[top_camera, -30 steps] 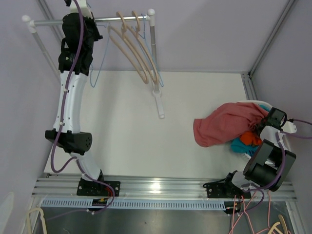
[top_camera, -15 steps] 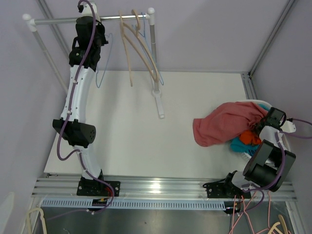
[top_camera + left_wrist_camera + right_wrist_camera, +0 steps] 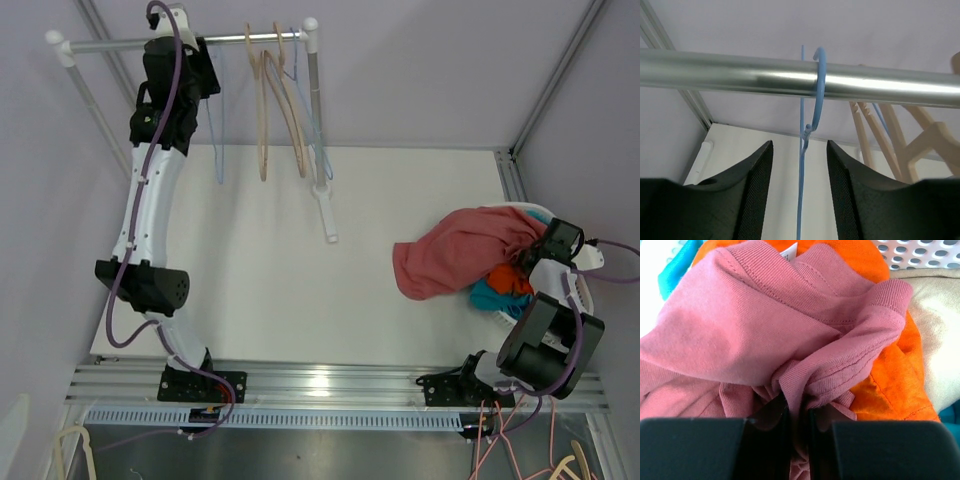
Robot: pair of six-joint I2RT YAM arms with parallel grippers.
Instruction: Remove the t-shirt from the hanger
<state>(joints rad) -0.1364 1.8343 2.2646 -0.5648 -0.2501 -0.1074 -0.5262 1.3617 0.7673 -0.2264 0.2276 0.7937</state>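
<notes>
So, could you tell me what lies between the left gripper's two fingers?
The thin blue hanger, hooked over the metal rail, hangs in the gap of the left gripper, touching neither finger. The left wrist view shows this.

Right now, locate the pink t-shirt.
Top view, right side: the pink t-shirt spills from the white basket onto the table, a fold between the jaws of the right gripper.

Looks up past the parted left gripper point(image 3: 800, 147) at a blue hanger point(image 3: 819, 90) hooked over a silver rail point(image 3: 730, 74), wire between the fingers point(image 3: 755, 200), touching neither. Wooden hangers point(image 3: 920, 145) at right.
</notes>
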